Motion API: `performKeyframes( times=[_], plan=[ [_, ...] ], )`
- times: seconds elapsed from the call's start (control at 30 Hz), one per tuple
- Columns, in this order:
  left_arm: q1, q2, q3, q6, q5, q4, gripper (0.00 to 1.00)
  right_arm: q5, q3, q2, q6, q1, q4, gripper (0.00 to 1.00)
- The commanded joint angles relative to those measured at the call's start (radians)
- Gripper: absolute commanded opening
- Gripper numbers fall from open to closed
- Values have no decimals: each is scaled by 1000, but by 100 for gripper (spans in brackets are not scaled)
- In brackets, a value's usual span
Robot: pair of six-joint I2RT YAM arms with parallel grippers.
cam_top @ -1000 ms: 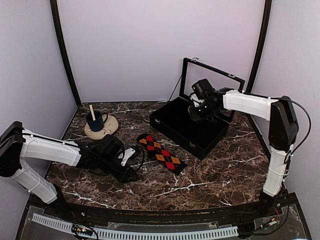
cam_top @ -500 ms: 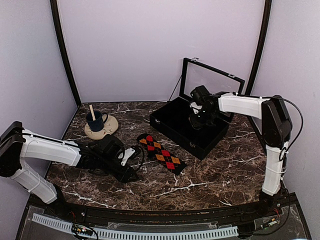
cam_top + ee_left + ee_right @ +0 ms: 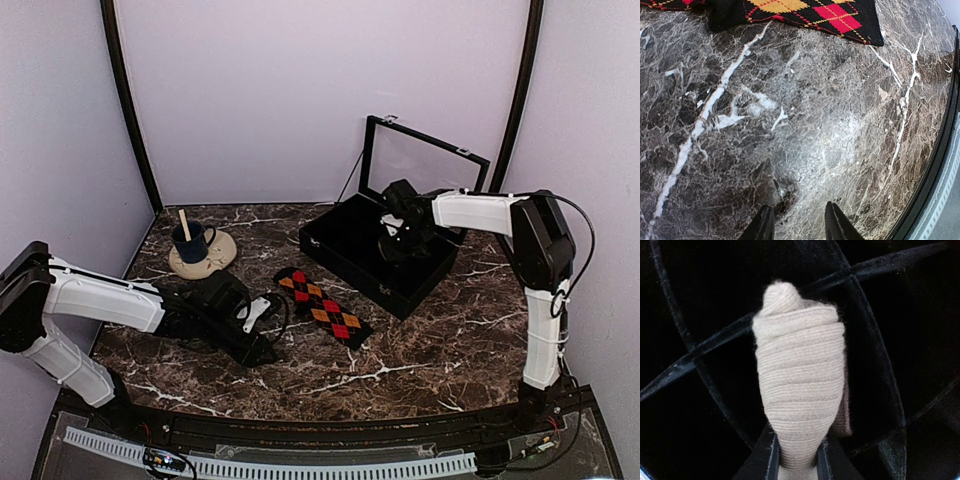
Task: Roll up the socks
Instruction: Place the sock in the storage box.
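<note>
The right pincer [image 3: 797, 456] grips the lower end of a rolled tan ribbed fabric sock [image 3: 800, 385], its two fingers closed on the fabric from either side. It holds the bundle over the dividers [image 3: 690, 360] of a black compartmented box [image 3: 385, 290] at the far right of the dark, white-veined marble table [image 3: 430, 340]. The box's glass-paned lid [image 3: 425, 160] stands raised behind it. Which compartment lies beneath the sock cannot be told; in the wrist view the roll crosses a junction of the dividers.

Near the middle of the table, a black sock with red and orange argyle diamonds [image 3: 322, 305] lies flat and unrolled, set diagonally and close to the box. Just to its left, the left pincer [image 3: 797, 225] is low over the marble, its fingers parted with nothing between them; the sock's edge shows at the top of its wrist view.

At the far left, a dark blue mug [image 3: 190, 242] holding a wooden stick [image 3: 184, 224] stands on a round beige saucer [image 3: 225, 252].
</note>
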Motion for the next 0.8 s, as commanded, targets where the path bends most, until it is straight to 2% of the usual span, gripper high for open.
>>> performKeyframes(
  times=[0.0,0.63,0.67,0.77],
  plan=[
    [5,8,-2,-14,12,16,37,-20,47,55,-1,-22,-47,0],
    [5,30,23,-33,15,5,37,12,299,240,-1,-47,-251,0],
    [5,28,23,-35,14,4,37,11,301,240,-1,-47,-252,3],
    [5,21,25,-40,11,-1,37,7,288,218,3,-49,-234,22]
  ],
)
